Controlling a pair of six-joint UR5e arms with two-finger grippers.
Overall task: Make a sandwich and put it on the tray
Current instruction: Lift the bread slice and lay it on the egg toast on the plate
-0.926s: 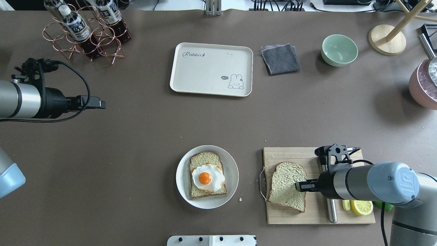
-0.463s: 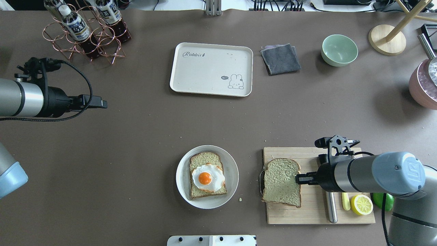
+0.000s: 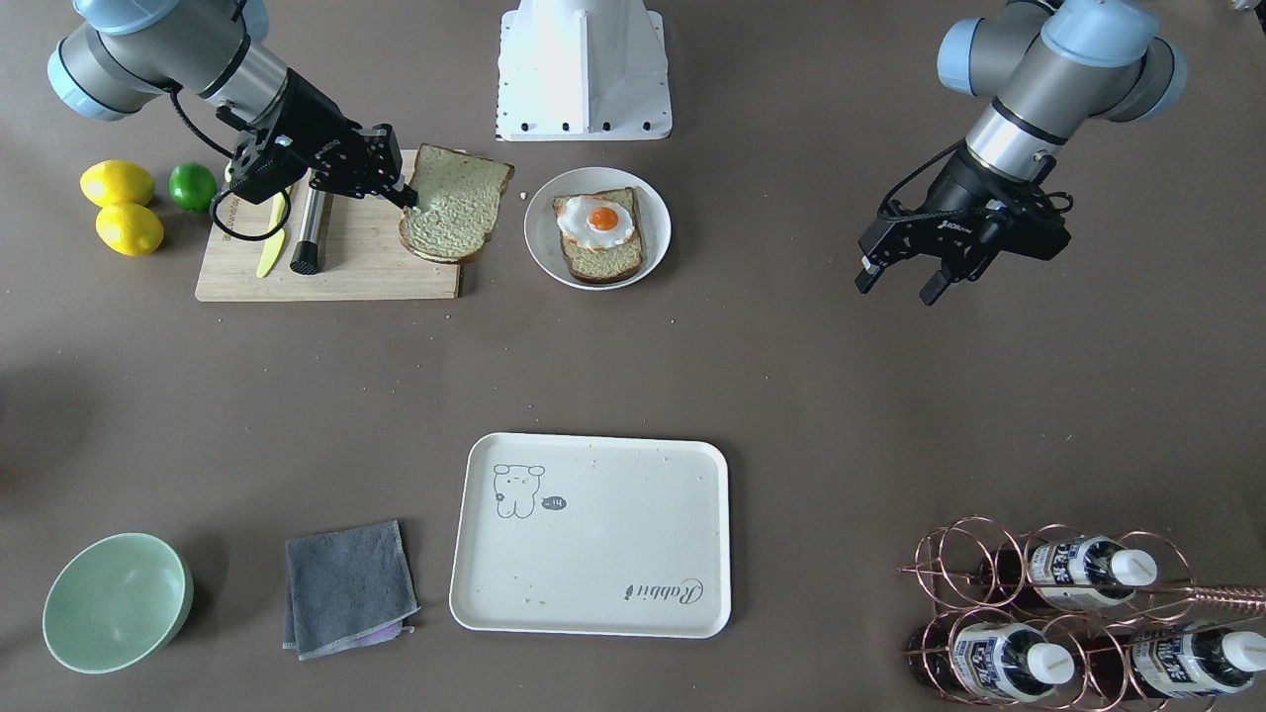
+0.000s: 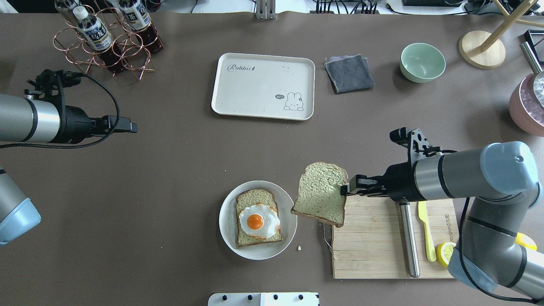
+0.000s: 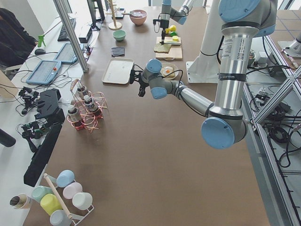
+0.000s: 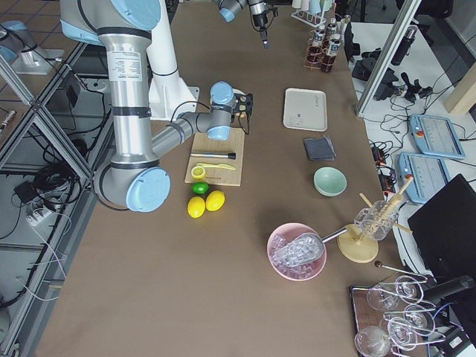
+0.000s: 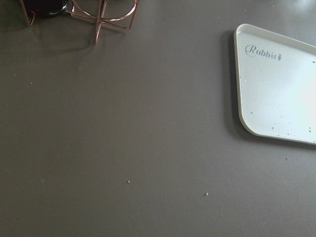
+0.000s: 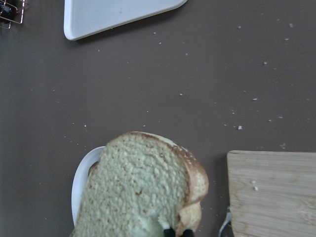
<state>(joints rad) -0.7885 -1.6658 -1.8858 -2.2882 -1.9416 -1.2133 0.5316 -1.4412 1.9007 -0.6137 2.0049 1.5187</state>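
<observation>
My right gripper [image 4: 346, 189] is shut on the edge of a bread slice [image 4: 321, 193] and holds it tilted in the air, between the wooden cutting board [image 4: 374, 242] and the round white plate [image 4: 225, 221]. The slice also shows in the right wrist view [image 8: 140, 185] and in the front view [image 3: 455, 203]. On the plate lies the other bread slice [image 4: 254, 198] with a fried egg [image 4: 258, 222] on it. The cream tray [image 4: 263, 85] lies at the far middle, with nothing on it. My left gripper [image 3: 898, 287] is open and empty, over bare table at the left.
On the cutting board lie a steel rod [image 4: 409, 242] and a yellow knife [image 4: 425, 231], with a lemon half [image 4: 444, 254] at its edge. A grey cloth [image 4: 349, 73] and a green bowl [image 4: 422, 62] stand right of the tray. A copper bottle rack [image 4: 106, 40] is at the far left.
My right gripper has lifted the bread slice off the cutting board and carried it left and away from the robot, toward the plate. The left arm has shifted slightly.
</observation>
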